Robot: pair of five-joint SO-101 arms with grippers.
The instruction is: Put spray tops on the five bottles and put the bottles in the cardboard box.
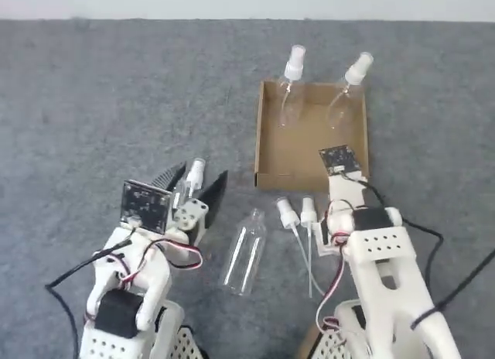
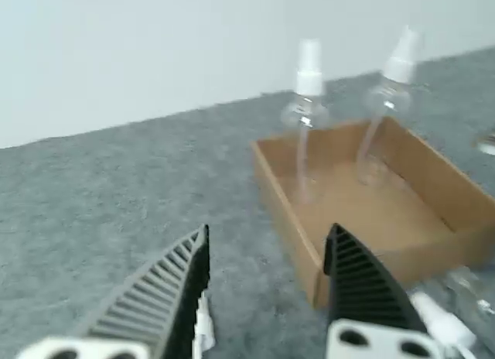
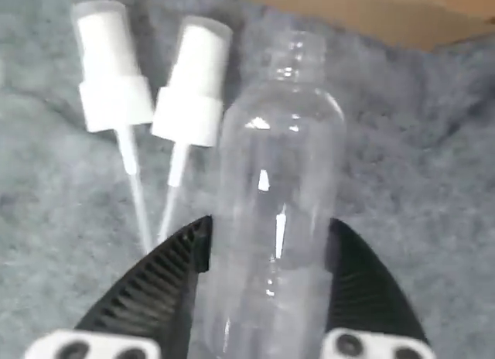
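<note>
Right end effector [image 3: 269, 221] straddles bottle [image 3: 277, 142] (uncapped).

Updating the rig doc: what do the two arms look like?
The left arm and right arm are white plastic shells, each with a small dark circuit board at the wrist. The left gripper has black, ridged, pointed fingers. Thin red, black and white wires loop along both; the right arm's top has a grid of holes.

Bare box [image 1: 309, 154] floor before bottles [image 1: 290, 92]

grey carpet [image 1: 116, 88] meets a pale wall [image 1: 232, 1].
</note>
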